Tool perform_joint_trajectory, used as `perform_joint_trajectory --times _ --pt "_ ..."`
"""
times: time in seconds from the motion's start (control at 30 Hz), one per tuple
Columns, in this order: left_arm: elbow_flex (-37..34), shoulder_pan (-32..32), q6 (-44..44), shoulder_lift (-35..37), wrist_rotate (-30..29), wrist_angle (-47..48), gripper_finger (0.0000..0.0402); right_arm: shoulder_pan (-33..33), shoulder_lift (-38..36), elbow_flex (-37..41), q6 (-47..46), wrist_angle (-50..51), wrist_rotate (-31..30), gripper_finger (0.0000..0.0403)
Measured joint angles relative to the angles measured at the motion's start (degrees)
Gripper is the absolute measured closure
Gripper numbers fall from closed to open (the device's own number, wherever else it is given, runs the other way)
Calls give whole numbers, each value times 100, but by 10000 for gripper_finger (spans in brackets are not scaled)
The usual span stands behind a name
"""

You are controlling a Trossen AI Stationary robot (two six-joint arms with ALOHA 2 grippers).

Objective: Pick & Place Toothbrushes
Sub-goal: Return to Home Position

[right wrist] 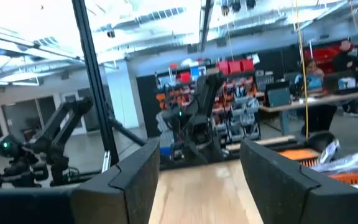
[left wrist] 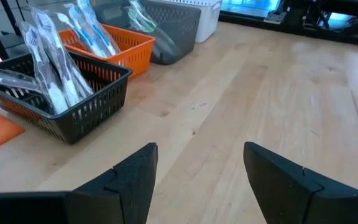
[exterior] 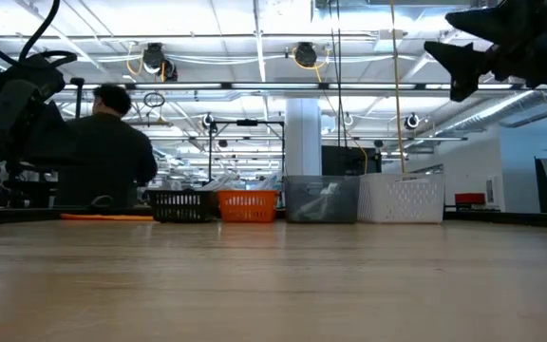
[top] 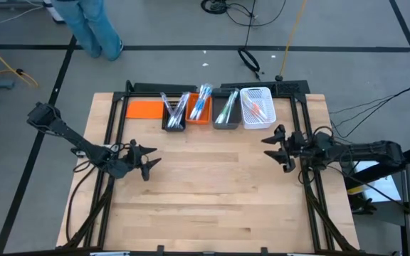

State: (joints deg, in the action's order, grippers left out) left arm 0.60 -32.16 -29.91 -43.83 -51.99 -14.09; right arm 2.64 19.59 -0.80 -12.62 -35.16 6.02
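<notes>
Tabletop (top: 205,206) carries nothing loose but a flat orange piece in the high view, which fits a sorting job that looks finished. The left gripper (left wrist: 199,149) hangs at 9 o'clock and the right gripper (right wrist: 199,146) at 3 o'clock, each with jaws apart and nothing between them, parked at the sides, I judge, so neither blocks the bins. At 12 o'clock the black bin (top: 174,126), orange bin (top: 199,119), grey bin (top: 224,126) and white bin (top: 258,126) stand side by side in one row, and the toothbrushes (top: 177,107) lean inside them, several in clear wrappers.
</notes>
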Motion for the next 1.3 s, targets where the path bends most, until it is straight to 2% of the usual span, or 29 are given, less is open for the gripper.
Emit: perform_joint_trajectory --times 0.53,0.7,0.77,0.9,1.0,1.07,1.3 --pt "2 0 -40 -2 3 4 160 155 -1956 4 164 -30 1 188" --pt "2 0 -40 -2 5 12 160 155 -1949 4 -396 -370 7 188" --pt "2 0 -42 -2 5 8 160 155 -1949 4 -291 -5 53 188" --pt "4 0 -40 -2 5 11 160 155 -1949 2 -208 1550 712 188" --pt "4 0 -40 -2 5 13 160 155 -1946 2 -166 2449 745 188" --pt "4 0 -40 -2 5 11 160 155 -1937 2 -130 2711 741 188" --pt "4 0 -39 -2 5 11 160 155 -1831 0 -162 2707 758 188"
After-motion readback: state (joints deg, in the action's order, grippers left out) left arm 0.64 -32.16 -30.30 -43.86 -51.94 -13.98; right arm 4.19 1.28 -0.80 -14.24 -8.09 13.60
